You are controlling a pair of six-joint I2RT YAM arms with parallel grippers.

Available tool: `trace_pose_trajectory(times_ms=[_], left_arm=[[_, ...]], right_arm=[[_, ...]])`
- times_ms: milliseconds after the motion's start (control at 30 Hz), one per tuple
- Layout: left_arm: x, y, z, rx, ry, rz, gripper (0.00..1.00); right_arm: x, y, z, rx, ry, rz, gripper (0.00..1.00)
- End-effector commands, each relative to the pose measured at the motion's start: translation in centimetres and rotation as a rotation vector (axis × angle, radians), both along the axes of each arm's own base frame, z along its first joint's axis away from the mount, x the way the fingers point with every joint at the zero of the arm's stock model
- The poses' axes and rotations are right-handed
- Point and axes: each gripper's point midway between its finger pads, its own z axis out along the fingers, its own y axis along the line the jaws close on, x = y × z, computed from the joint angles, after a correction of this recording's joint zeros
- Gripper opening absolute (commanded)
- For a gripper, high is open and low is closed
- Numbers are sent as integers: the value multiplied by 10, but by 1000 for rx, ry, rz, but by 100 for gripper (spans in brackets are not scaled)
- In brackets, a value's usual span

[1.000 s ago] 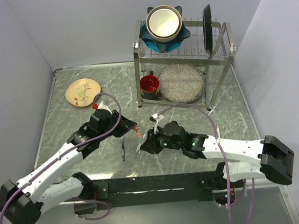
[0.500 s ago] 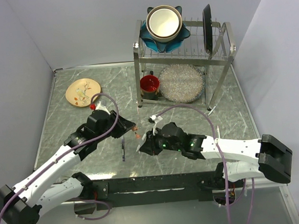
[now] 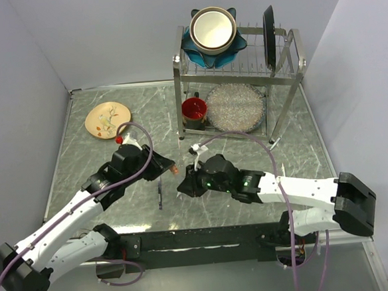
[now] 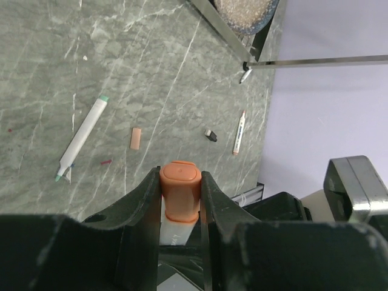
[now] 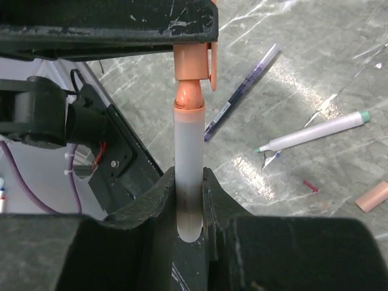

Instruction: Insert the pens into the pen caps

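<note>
Veined grey-green stone-look tabletop [image 3: 75, 154]: glossy, with glare. Upper right, the wire dish rack [image 3: 177, 100] is bright polished metal. Centre of the wrist views: smooth matt orange plastic cap [image 4: 180, 191], semi-gloss white plastic pen barrel [image 5: 188, 163].

Robot lab cell: plain partition walls [image 3: 106, 38], marbled table [image 3: 75, 154].

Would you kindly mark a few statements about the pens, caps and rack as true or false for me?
1. The left fingers grip an orange cap. True.
2. The right fingers hold a dark pen. False: they hold a white pen.
3. The white pen is fully seated in the orange cap. False: its orange tip shows below the cap's mouth.
4. A teal-ended pen lies on the table. True.
5. The red cup sits on the rack's top shelf. False: it sits at the lower level.
</note>
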Motion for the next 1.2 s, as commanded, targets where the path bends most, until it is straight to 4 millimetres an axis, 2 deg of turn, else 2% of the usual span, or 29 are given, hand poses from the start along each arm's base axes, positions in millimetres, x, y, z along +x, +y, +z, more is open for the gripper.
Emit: trace_pose_trajectory(times_ms=[0, 167, 333, 467, 500, 567, 600, 633, 700, 767, 800, 900, 1033, 1067, 1133, 1167], left_arm=[[-8, -2, 7, -13, -26, -30, 1], [-15, -4, -2, 13, -10, -58, 1], [-22, -2, -21, 100, 30, -93, 1], [-29, -14, -16, 49, 21, -161, 1], [-33, -19, -12, 19, 21, -198, 4], [-35, -23, 0, -15, -3, -217, 16], [-36, -23, 4, -25, -13, -216, 25], [-37, -21, 14, -42, -49, -216, 41], [-37, -18, 27, -59, -96, -209, 52], [-40, -14, 50, -85, -175, -213, 63], [-40, -12, 57, -91, -195, -213, 69], [-40, -4, 84, -83, -302, -210, 78], [-62, -5, 126, -145, -525, -334, 79], [-66, -6, 127, -154, -553, -351, 79], [-74, -2, 146, -192, -642, -363, 78], [-77, -1, 148, -202, -665, -375, 78]], right_arm=[[15, 17, 32, 47, -67, -26, 0], [19, 22, 38, 40, -85, -21, 0], [33, 13, 55, 36, -152, -82, 0], [37, 11, 70, 67, -225, -89, 0], [38, 12, 71, 70, -233, -85, 0], [38, 15, 67, 43, -246, -65, 0], [39, 14, 66, 32, -247, -62, 0], [38, 14, 66, 24, -258, -48, 0], [29, 12, 68, 42, -260, -6, 0], [22, 8, 75, 71, -275, 23, 0], [11, 10, 72, 97, -268, 75, 0], [-4, 5, 76, 154, -267, 126, 0], [-30, 2, 90, 252, -245, 223, 0], [-36, -1, 94, 279, -247, 243, 0], [-51, -2, 108, 352, -242, 305, 0], [-57, -5, 115, 382, -249, 323, 0]])
